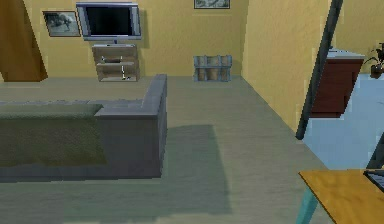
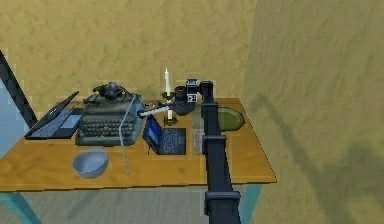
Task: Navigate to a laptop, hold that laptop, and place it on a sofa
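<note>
On the arm side view the wooden table (image 2: 40,172) runs across the picture, and the arm (image 2: 218,160) crosses its near edge right of the middle. Along that near edge sit one grey bowl (image 2: 90,164), toward the left, and a smaller laptop (image 2: 165,138) just left of the arm. Its lid is up on its left side, the blue screen faces the view's right, and the hinge runs near to far.

Behind the bowl, mid-table, stands one typewriter (image 2: 108,118). At the table's left end lies a larger laptop (image 2: 55,120) — dark, lid raised along its left side, long axis slanting from near-left to far-right. That makes two laptops.

The gripper (image 2: 168,103) sits past the smaller laptop, by the typewriter's right end, with table things at and behind it; I cannot tell whether it holds anything. One white candle (image 2: 167,80) stands near the far edge, and one flat olive thing (image 2: 232,118) lies toward the far right corner.

On the forward view the table's corner shows at the bottom right. The grey sofa (image 1: 90,135) lies at the left, with bare floor open to its right and beyond it — up to the far wall, where one television (image 1: 108,20) sits on a stand (image 1: 117,62).
</note>
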### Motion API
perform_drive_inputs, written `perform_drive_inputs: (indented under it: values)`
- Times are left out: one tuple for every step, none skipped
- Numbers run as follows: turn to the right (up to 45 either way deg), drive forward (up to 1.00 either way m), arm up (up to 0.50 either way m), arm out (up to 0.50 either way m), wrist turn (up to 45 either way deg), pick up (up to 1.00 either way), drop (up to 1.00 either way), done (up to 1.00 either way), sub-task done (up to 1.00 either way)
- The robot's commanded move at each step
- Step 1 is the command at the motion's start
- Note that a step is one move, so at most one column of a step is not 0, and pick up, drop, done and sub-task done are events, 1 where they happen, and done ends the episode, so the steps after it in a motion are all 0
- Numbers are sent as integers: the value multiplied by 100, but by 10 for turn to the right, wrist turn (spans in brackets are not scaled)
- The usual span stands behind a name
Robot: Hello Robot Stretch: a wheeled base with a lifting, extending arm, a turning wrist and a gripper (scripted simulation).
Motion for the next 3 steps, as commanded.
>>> perform_drive_inputs:
  values:
    - [0, 0, 0, 0, 330, 0, 0, 0, 0]
    - [0, 0, -30, 0, 0, 0, 0, 0, 0]
    - [0, 0, 0, 0, 0, 100, 0, 0, 0]
